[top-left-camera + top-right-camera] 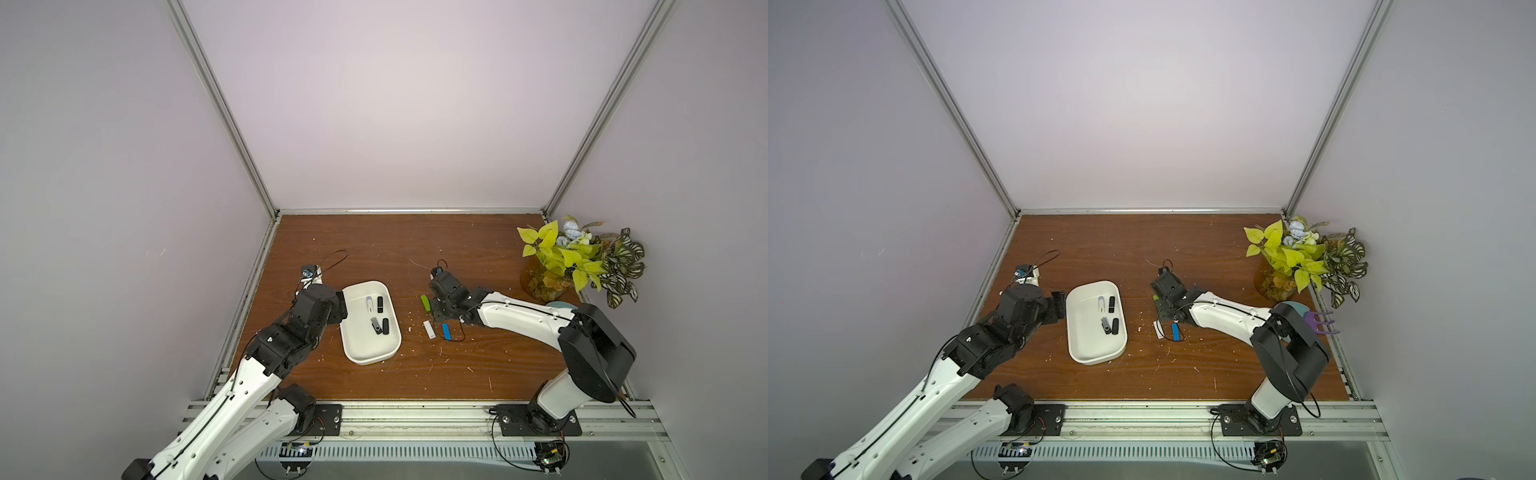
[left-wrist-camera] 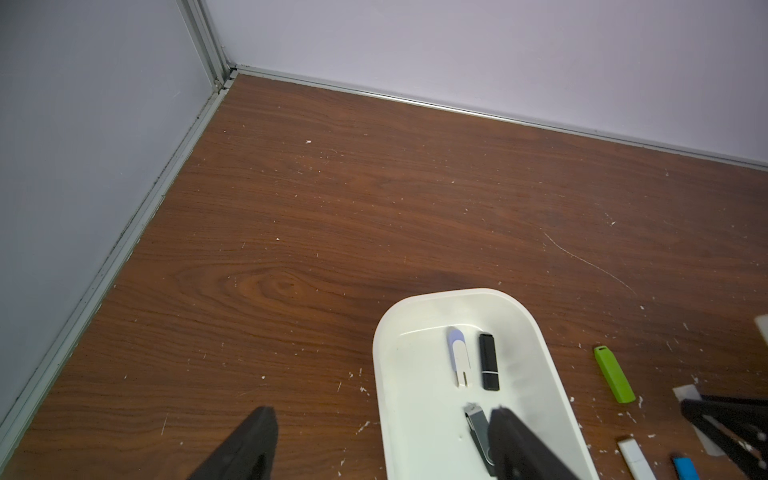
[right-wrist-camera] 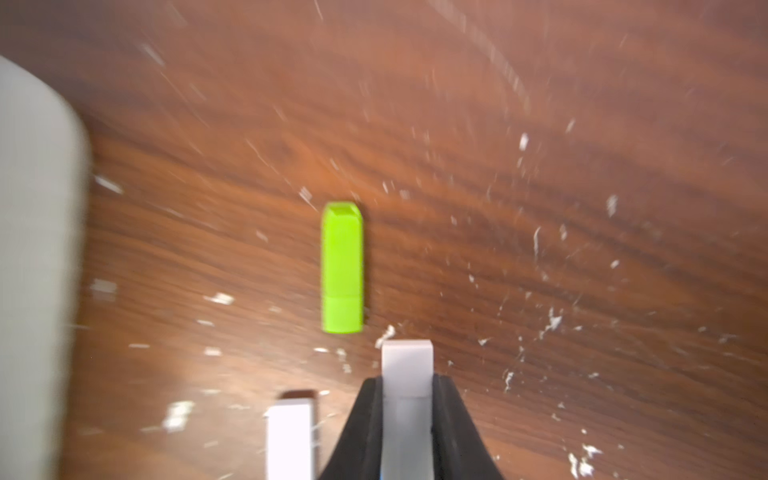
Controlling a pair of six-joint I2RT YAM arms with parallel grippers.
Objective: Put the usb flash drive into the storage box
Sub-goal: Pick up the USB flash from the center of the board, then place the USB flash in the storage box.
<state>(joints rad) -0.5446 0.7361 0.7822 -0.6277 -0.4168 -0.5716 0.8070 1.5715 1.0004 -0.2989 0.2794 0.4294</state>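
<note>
**Right gripper clenched on a white drive, green drive just ahead**

The right gripper (image 3: 407, 380) is clenched. Its black jaws press on a white flash drive caught between them. Just before its tips the green flash drive (image 3: 341, 268) lies flat on the wooden table (image 3: 540, 124). It is beside the storage box (image 1: 365, 359), on the side away from the left arm and apart from the wall. Another white flash drive (image 1: 429, 330) and a blue flash drive (image 1: 446, 331) lie on the same side of the box. The left gripper (image 2: 382, 415) is released, with one finger over the box and the other outside its wall. Inside the box lie four drives, among them a grey swivel drive (image 1: 376, 325).

The green drive is a small bar of smooth plastic with one bevelled end and a cap seam. It is probably stiff, very light and a little slippery. Because it lies low, the fingers should probably take it across the long narrow sides near the middle, not on the cap, which may pull off. The box is shallow glossy white plastic with rounded corners.
</note>
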